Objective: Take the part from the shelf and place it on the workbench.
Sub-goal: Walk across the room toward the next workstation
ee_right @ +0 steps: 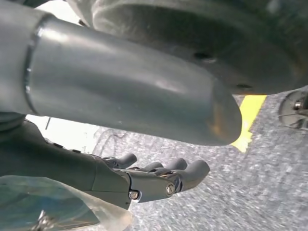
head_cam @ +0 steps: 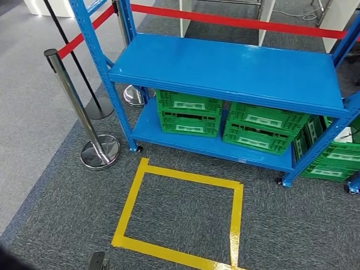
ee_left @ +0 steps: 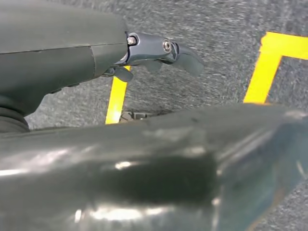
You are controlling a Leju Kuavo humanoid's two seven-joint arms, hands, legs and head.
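My right hand (ee_right: 145, 180) hangs over the grey carpet with its fingers (ee_right: 192, 171) stretched forward and only slightly curled. That hand is open and holds nothing. My left hand (ee_left: 156, 50) hangs beside my body, fingers apart and holding nothing. The blue shelf (head_cam: 229, 70) stands ahead of me, with a bare top board.
Green crates (head_cam: 189, 112) fill the shelf's lower board, with more (head_cam: 335, 157) at the right. A yellow tape rectangle (head_cam: 127, 211) marks the carpet in front. Steel posts (head_cam: 72, 98) carrying a red belt (head_cam: 238, 21) stand at the left and behind.
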